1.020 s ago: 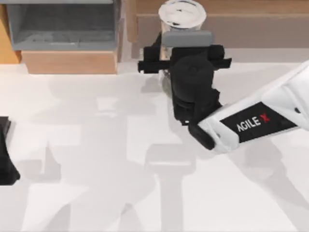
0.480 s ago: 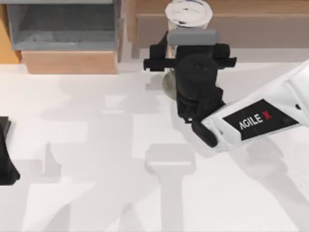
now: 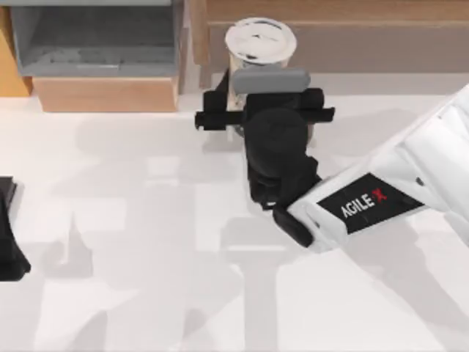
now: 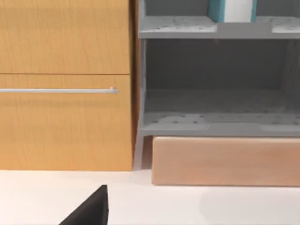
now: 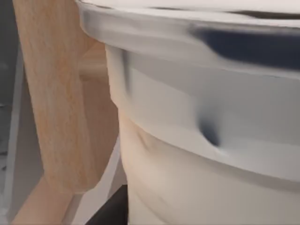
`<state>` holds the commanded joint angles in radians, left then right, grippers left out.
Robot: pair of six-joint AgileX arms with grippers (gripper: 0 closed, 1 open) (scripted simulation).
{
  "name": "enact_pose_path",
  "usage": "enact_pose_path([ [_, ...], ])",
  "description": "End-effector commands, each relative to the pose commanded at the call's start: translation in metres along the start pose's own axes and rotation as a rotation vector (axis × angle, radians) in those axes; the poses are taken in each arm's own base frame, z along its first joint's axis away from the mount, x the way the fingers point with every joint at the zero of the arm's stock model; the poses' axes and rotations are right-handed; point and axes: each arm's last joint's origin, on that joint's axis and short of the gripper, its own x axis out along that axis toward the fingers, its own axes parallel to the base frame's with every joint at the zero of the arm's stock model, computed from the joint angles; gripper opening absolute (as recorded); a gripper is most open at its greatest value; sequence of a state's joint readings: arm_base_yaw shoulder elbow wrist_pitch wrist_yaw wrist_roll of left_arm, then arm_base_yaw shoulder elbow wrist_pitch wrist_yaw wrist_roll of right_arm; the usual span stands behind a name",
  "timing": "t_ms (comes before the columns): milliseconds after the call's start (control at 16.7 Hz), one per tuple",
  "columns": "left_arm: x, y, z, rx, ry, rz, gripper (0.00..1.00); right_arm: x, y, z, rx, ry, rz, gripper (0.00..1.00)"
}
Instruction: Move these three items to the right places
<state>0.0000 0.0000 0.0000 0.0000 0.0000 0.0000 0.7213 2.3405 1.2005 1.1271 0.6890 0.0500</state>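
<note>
The milk tea cup [image 3: 260, 40], with its white lid, stands at the back centre of the table, just in front of the wooden shelf. My right gripper [image 3: 261, 82] reaches it from the front and is shut on the cup. Up close, the cup's lid rim and beige wall [image 5: 197, 154] sit right before the right wrist camera, with a dark fingertip [image 5: 110, 211] at its base. My left gripper [image 3: 9, 235] is parked at the table's left edge, and one black fingertip [image 4: 89, 211] of it shows in the left wrist view.
A grey open shelf unit [image 3: 95, 37] on a wooden base [image 3: 106, 94] stands at the back left, and a long wooden shelf [image 3: 366, 37] at the back right. The left wrist view faces an orange cabinet door [image 4: 61, 117] and grey shelves [image 4: 211, 122].
The right gripper and the cup in it have shifted to the left and a little toward the front. The left arm has not moved.
</note>
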Motion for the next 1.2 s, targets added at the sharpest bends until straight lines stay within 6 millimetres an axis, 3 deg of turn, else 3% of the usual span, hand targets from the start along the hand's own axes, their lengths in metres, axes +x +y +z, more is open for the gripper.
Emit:
enact_pose_path([
  [240, 0.000, 0.000, 0.000, 0.000, 0.000, 0.000, 1.00, 0.021, -0.028, -0.008, -0.039, -0.006, -0.069, 0.00],
  [480, 0.000, 0.000, 0.000, 0.000, 0.000, 0.000, 1.00, 0.022, -0.029, -0.009, -0.042, -0.007, -0.072, 0.00],
  [1200, 0.000, 0.000, 0.000, 0.000, 0.000, 0.000, 1.00, 0.022, -0.029, -0.009, -0.042, -0.007, -0.072, 0.90],
])
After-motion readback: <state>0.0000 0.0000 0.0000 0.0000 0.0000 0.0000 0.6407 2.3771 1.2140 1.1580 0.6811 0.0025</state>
